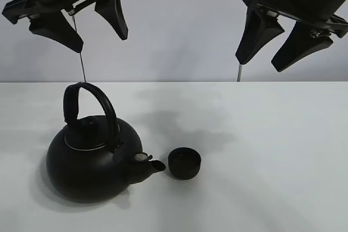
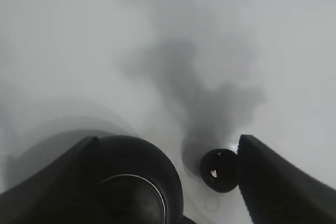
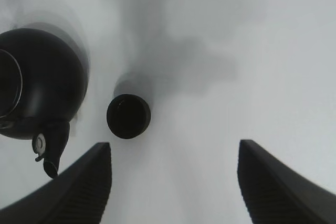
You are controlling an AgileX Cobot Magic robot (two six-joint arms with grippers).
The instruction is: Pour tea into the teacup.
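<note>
On the white table (image 1: 272,150) sits the big black kettle (image 1: 87,161), handle upright, and just off the tip of its spout (image 1: 155,165) stands the little black teacup (image 1: 184,163), close by but apart from it. High above, the left pincer (image 1: 81,23) hangs over the kettle with its jaws spread wide and nothing between them. Over on the other side the right pincer (image 1: 270,39) hovers up in the air, jaws wide and empty too.
</note>
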